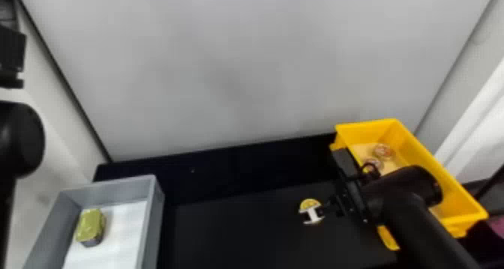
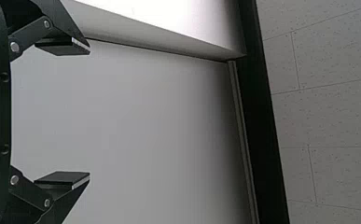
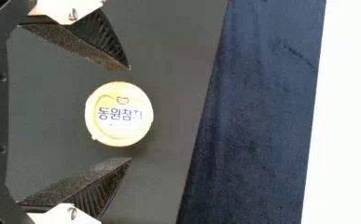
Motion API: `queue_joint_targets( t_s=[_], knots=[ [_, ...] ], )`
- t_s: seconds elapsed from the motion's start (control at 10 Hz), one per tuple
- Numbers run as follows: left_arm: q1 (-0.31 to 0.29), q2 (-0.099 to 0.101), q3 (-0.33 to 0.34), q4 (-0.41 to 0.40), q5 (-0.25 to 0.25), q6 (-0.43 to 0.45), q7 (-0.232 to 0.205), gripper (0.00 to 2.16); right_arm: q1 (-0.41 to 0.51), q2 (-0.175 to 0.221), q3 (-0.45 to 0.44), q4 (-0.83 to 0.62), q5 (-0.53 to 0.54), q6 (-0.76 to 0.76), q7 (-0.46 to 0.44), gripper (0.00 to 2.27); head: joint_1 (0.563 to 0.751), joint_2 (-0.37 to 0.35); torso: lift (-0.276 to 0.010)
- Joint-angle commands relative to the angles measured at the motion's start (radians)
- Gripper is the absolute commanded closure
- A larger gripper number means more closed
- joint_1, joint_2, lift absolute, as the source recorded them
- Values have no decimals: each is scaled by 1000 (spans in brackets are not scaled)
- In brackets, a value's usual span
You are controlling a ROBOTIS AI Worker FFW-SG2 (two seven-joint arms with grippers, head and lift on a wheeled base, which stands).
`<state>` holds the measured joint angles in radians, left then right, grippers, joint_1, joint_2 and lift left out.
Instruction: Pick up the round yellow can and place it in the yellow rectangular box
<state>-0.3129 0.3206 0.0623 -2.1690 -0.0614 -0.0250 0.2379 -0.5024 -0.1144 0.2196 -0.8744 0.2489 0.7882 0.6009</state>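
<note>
Right tool (image 3: 130,115), spread open, straddles round yellow can (image 3: 118,128) on desk (image 1: 232,230), likely so I pinch its sides; yellow rectangular box (image 1: 362,132) nearby should shorten my carry.

Clear gap on both sides of the round yellow can (image 1: 309,203) between the spread fingers of the right hand (image 1: 317,212), seen in right wrist view. Open lane: wide dark worktop (image 1: 232,227) from grey box (image 1: 153,219) to right hand. Obstacles: grey box walls at left; pale panel (image 1: 243,62) behind worktop; yellow rectangular box (image 1: 360,132) at right, raised walls, its left wall near the hand. Right arm (image 1: 416,219) crosses above that box, covering part of its opening. Two round cans (image 1: 383,151) take up room toward its far end; bare floor beside them. Left arm (image 1: 18,137) blocks the left edge.
</note>
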Motion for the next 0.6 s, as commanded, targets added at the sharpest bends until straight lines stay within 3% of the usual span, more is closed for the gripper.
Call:
queue_joint_targets(
  t_s=[0.0,0.2,0.4,0.5],
  knots=[
    [0,-1,-1,0,0,-1,0,300,2,4,-3,8,1,-12,-10,145,740,18,0],
    [0,-1,-1,0,0,-1,0,303,4,10,-12,6,0,-16,-10,601,740,18,0],
    [6,-1,7,-6,0,0,0,305,27,7,-28,-67,0,42,27,721,740,18,0],
    [12,0,14,-11,0,7,0,305,58,2,-35,-181,3,150,31,721,740,18,0]
  ],
)
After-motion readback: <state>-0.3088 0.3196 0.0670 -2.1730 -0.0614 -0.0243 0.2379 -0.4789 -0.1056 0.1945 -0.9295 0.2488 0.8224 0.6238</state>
